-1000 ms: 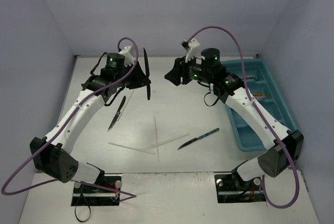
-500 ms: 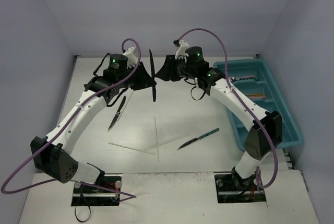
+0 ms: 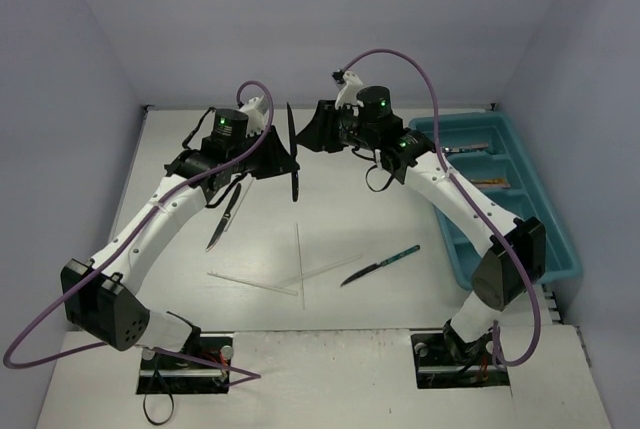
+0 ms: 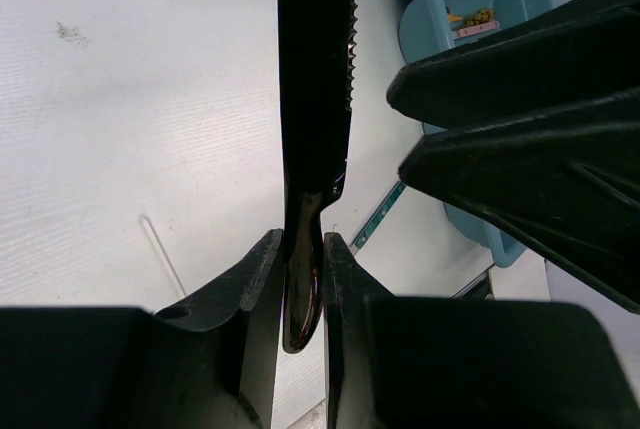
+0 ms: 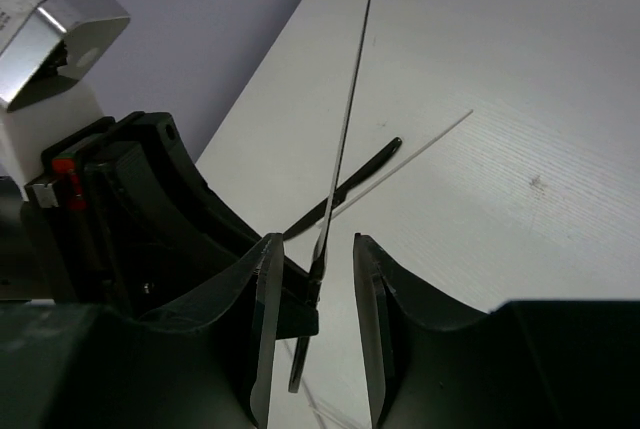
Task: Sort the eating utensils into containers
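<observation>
Sorting is partly done. I see a few pieces point(image 3: 470, 149) in the teal tray point(image 3: 470, 274) at far right. A dark knife point(image 3: 224, 217), a teal-handled knife point(image 3: 380, 266) and white sticks point(image 3: 299, 249) lie on the table point(image 3: 400, 209). My left gripper point(image 4: 300, 246) pinches a black serrated knife point(image 4: 318, 89) upright in mid-air at far centre. My right gripper point(image 5: 312, 249) is just short of its blade, jaws apart and not touching.

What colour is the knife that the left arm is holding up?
The knife is glossy black, with a serrated edge; the left wrist view shows it best.
</observation>
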`<action>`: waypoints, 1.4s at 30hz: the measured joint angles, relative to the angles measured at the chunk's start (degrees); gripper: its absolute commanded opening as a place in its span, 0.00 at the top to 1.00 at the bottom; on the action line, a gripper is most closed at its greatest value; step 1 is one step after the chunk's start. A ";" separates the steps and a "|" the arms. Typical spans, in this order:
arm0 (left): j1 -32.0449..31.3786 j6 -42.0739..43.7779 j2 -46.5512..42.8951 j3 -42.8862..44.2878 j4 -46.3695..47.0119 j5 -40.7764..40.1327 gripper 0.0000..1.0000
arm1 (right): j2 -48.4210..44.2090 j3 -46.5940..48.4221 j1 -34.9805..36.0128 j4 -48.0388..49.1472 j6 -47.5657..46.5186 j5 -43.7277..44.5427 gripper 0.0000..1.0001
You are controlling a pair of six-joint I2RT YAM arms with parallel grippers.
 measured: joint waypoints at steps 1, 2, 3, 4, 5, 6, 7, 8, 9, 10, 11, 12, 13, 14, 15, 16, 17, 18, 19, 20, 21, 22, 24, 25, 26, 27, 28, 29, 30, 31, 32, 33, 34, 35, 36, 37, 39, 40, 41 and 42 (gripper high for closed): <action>0.00 0.07 0.00 0.00 -0.01 -0.02 1.00 | -0.22 0.00 0.09 0.13 0.00 -0.04 0.69; 0.00 0.12 0.00 0.00 -0.02 -0.05 1.00 | -0.40 0.00 0.17 0.29 0.00 -0.09 0.69; 0.00 0.16 0.00 0.00 -0.02 -0.08 1.00 | -0.54 0.00 0.23 0.49 0.00 -0.14 0.70; 0.00 0.19 0.00 0.00 -0.01 -0.09 1.00 | -0.62 -0.01 0.27 0.66 0.00 -0.20 0.71; 0.00 0.22 0.00 0.00 0.00 -0.09 1.00 | -0.68 -0.03 0.30 0.82 0.00 -0.26 0.72; 0.00 0.23 0.00 0.00 -0.02 -0.09 1.00 | -0.68 -0.07 0.30 0.91 0.01 -0.36 0.73; 0.00 0.25 0.00 0.00 -0.02 -0.09 1.00 | -0.68 -0.17 0.30 0.96 0.03 -0.41 0.73; 0.00 0.26 0.00 0.00 -0.02 -0.09 1.00 | -0.68 -0.28 0.30 0.98 0.04 -0.42 0.73; 0.00 0.28 0.00 0.00 -0.01 -0.09 1.00 | -0.68 -0.39 0.31 0.97 0.08 -0.45 0.73; 0.00 0.28 0.00 0.00 -0.01 -0.09 1.00 | -0.68 -0.47 0.32 0.96 0.16 -0.48 0.73; 0.00 0.28 0.00 0.00 -0.02 -0.09 1.00 | -0.66 -0.55 0.32 0.96 0.26 -0.51 0.73; -0.03 0.28 0.00 0.00 -0.02 -0.07 1.00 | -0.65 -0.57 0.31 0.97 0.40 -0.53 0.73; -0.08 0.29 0.00 0.00 -0.02 -0.07 1.00 | -0.64 -0.59 0.30 0.99 0.56 -0.56 0.73; -0.16 0.30 0.00 0.00 -0.02 -0.07 1.00 | -0.62 -0.59 0.30 1.01 0.74 -0.58 0.73; -0.19 0.30 0.00 0.00 -0.02 -0.06 1.00 | -0.56 -0.59 0.31 1.04 0.90 -0.63 0.72; -0.26 0.31 0.00 0.00 -0.02 -0.04 1.00 | -0.51 -0.59 0.30 1.07 1.08 -0.68 0.70; -0.34 0.32 0.00 0.00 -0.02 -0.04 1.00 | -0.46 -0.59 0.30 1.07 1.27 -0.76 0.68; -0.42 0.33 0.00 0.00 -0.02 -0.04 1.00 | -0.39 -0.59 0.30 1.08 1.43 -0.83 0.66; -0.51 0.33 0.00 0.00 -0.02 -0.03 1.00 | -0.30 -0.59 0.31 1.12 1.55 -0.86 0.66; -0.60 0.33 0.00 0.00 -0.02 -0.02 1.00 | -0.19 -0.59 0.31 1.19 1.59 -0.90 0.66; -0.66 0.33 0.00 0.00 -0.02 -0.02 1.00 | -0.03 -0.59 0.30 1.24 1.59 -0.93 0.67; -0.66 0.33 0.00 0.00 -0.02 -0.02 1.00 | 0.17 -0.59 0.31 1.23 1.59 -0.97 0.67; -0.92 0.33 0.00 0.00 -0.02 -0.02 1.00 | 0.54 -0.61 0.32 1.22 1.59 -1.01 0.68; -1.01 0.34 0.00 0.00 -0.02 -0.02 1.00 | 0.71 -0.61 0.32 1.23 1.57 -1.02 0.69; -1.09 0.35 0.00 0.00 -0.02 -0.02 1.00 | 0.87 -0.62 0.32 1.25 1.55 -1.03 0.69; -1.21 0.35 0.00 0.02 -0.02 -0.04 1.00 | 1.03 -0.71 0.32 1.29 1.55 -1.06 0.71; -1.29 0.35 0.00 0.04 -0.02 -0.02 1.00 | 1.15 -0.85 0.32 1.33 1.53 -1.10 0.71; -1.31 0.36 0.00 0.09 -0.01 -0.02 1.00 | 1.28 -0.98 0.32 1.30 1.54 -1.16 0.71; -1.34 0.37 0.00 0.14 0.00 -0.02 1.00 | 1.40 -1.10 0.32 1.27 1.55 -1.23 0.72; -1.39 0.37 0.00 0.24 -0.02 -0.02 1.00 | 1.45 -1.33 0.32 1.25 1.55 -1.34 0.72; -1.42 0.39 0.00 0.35 -0.02 -0.02 1.00 | 1.46 -1.51 0.30 1.26 1.55 -1.46 0.73; -1.49 0.46 0.00 0.46 -0.03 -0.02 1.00 | 1.49 -1.65 0.31 1.27 1.54 -1.52 0.74; -1.56 0.53 0.00 0.58 -0.04 -0.02 1.00 | 1.54 -1.78 0.32 1.29 1.53 -1.58 0.74; -1.59 0.57 0.00 0.71 -0.03 -0.02 1.00 | 1.59 -1.93 0.32 1.39 1.55 -1.70 0.75; -1.62 0.60 0.00 0.82 -0.03 -0.03 1.00 | 1.64 -2.10 0.32 1.54 1.57 -1.84 0.77; -1.62 0.63 0.00 0.87 -0.04 -0.04 1.00 | 1.68 -2.32 0.32 1.77 1.57 -2.04 0.80; -1.62 0.71 0.01 0.90 -0.17 -0.02 1.00 | 1.68 -2.81 0.32 2.16 1.59 -2.43 0.88; -1.62 0.73 0.03 0.90 -0.26 -0.03 1.00 | 1.69 -3.02 0.32 2.30 1.60 -2.58 0.92; -1.63 0.75 0.06 0.90 -0.37 -0.05 1.00 | 1.70 -3.15 0.35 2.49 1.65 -2.81 0.97; -1.65 0.77 0.11 0.90 -0.51 -0.08 0.94 | 1.70 -3.20 0.43 2.73 1.74 -3.15 1.00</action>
